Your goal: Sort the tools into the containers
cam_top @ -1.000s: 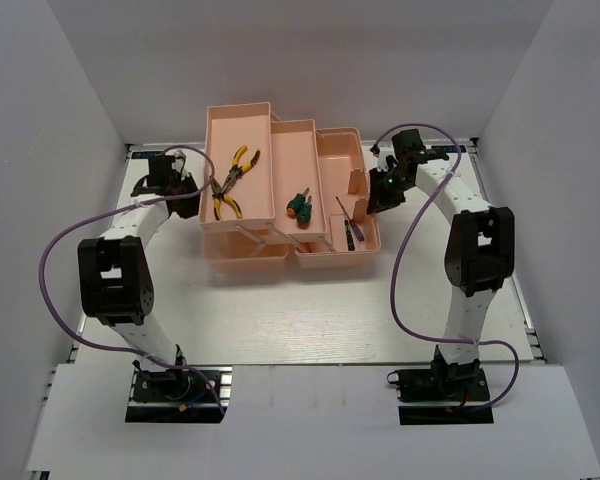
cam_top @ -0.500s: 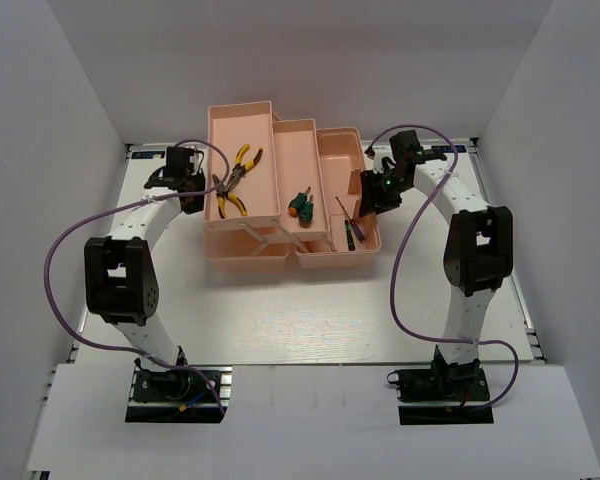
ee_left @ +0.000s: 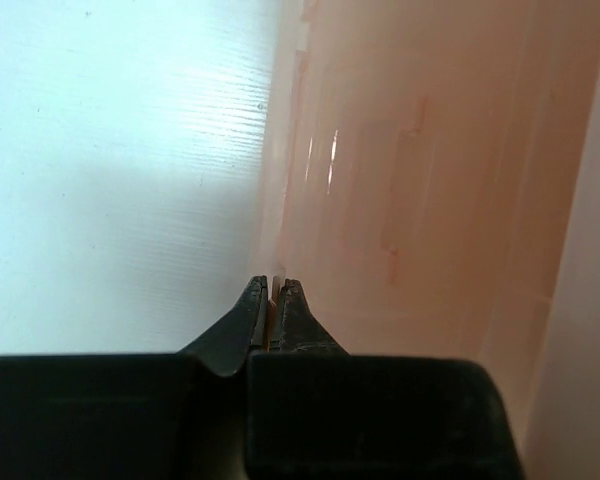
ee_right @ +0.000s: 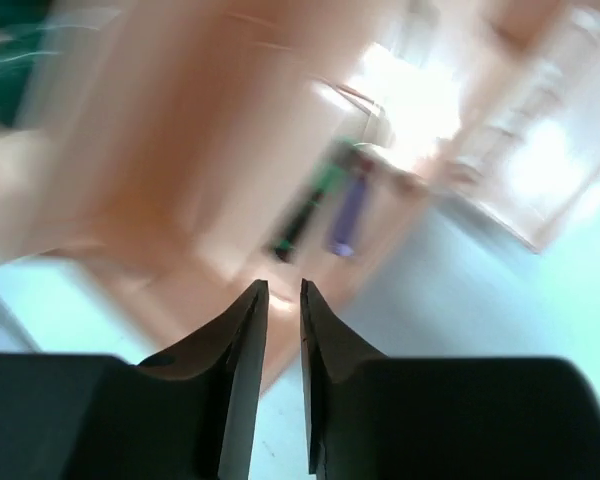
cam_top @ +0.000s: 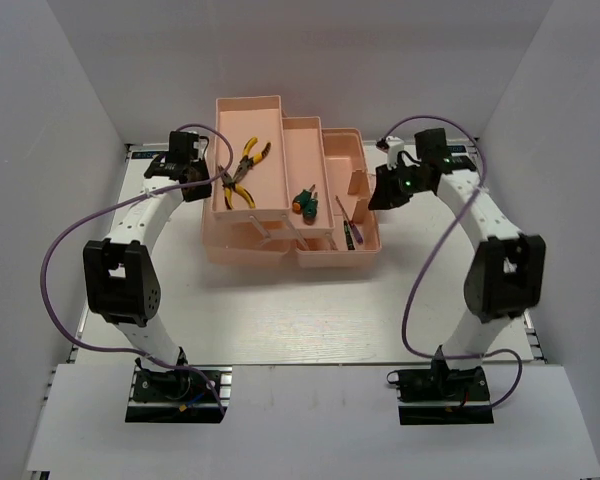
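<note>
Here, the translucent salmon-pink plastic toolbox (cam_top: 332, 168) stands open at the upper centre of the overhead view. Its trays are fanned out in steps, so each compartment can be reached from above. The upper left tray (cam_top: 252, 115) holds the yellow-and-black-handled pliers (cam_top: 242, 172), which lie across one another. The narrower middle tray (cam_top: 298, 140) holds the two stubby green-handled screwdrivers with orange collars (cam_top: 302, 203). The thin dark green screwdriver (cam_top: 348, 228) lies in the base compartment at the lower right of the box. No tool shows on the white worktop (cam_top: 310, 310), so the sort is judged complete or nearly so.

The left fingers (ee_left: 242, 325) are at the left wall of the upper left tray. In the left wrist view they sit almost together, and the thin rim of that wall runs into the slit between them. They nip the wall, apparently to steady or shift the tray rather than to take a tool.

The right fingers (ee_right: 242, 340) hang just beside the right side of the box, apart from it, narrow and with nothing between them. The right wrist view is blurred; only green and purple streaks inside the box can be made out.

The next move probably concerns the box itself, such as folding the trays. A pinch on so thin a wall may slip or tilt the tray and spill the pliers.
</note>
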Controlling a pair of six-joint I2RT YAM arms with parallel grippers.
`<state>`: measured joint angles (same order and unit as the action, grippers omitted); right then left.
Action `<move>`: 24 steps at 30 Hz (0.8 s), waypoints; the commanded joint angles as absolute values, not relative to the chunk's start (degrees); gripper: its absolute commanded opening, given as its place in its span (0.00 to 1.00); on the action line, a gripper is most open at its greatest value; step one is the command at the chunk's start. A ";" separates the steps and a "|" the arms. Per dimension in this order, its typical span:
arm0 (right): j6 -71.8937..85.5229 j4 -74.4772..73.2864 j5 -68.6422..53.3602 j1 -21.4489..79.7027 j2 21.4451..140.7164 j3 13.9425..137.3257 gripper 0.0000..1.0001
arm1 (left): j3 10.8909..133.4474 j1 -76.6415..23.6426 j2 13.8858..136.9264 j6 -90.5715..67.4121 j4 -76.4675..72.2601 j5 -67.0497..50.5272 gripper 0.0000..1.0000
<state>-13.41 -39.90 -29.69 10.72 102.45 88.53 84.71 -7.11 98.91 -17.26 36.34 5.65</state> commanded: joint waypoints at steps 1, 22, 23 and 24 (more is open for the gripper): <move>-23.54 -30.16 -55.40 11.51 89.42 82.56 0.25 | 91.23 -8.17 93.86 -21.18 28.65 2.37 0.00; -52.14 -33.76 -53.28 40.16 92.37 85.87 0.52 | 91.75 -9.76 91.14 -22.85 26.89 0.79 0.00; -51.51 -32.97 -51.52 41.99 92.55 86.04 0.52 | 92.71 -9.76 91.14 -22.85 27.50 0.79 0.00; -51.16 -31.39 -50.72 42.62 93.07 86.04 0.52 | 92.72 -9.76 91.14 -22.85 27.51 0.79 0.00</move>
